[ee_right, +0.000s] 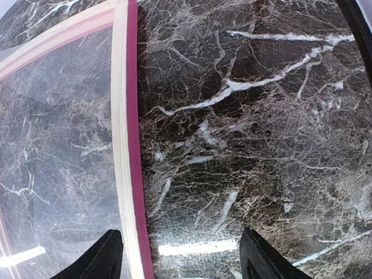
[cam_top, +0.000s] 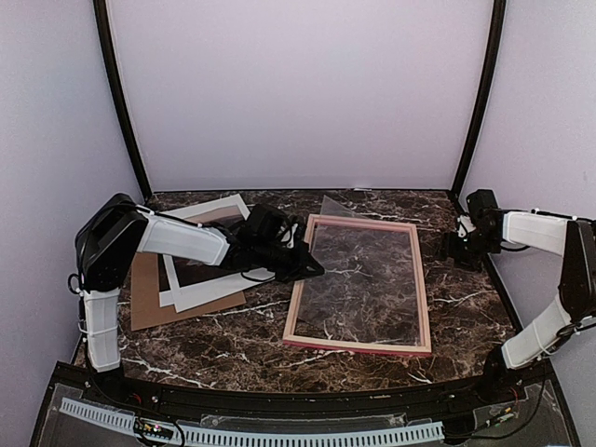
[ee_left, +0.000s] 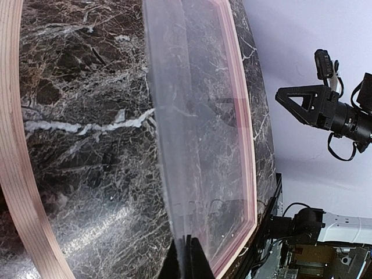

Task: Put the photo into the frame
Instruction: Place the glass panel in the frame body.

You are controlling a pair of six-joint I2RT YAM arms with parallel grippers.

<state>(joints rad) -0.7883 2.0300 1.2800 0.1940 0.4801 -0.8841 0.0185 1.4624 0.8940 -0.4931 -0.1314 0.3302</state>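
Note:
The frame lies flat right of centre with its pale wood back up and a pink edge showing; its rails also show in the wrist views. My left gripper is shut on the edge of a clear sheet, which stands tilted over the frame's left part. The photo lies at the left, white-bordered with a dark print, partly hidden under my left arm. My right gripper hangs open just off the frame's right rail, nothing between its fingers.
A brown cardboard board lies under the photo at the left. The dark marble table ends at white walls behind and at both sides. Black uprights stand in the back corners.

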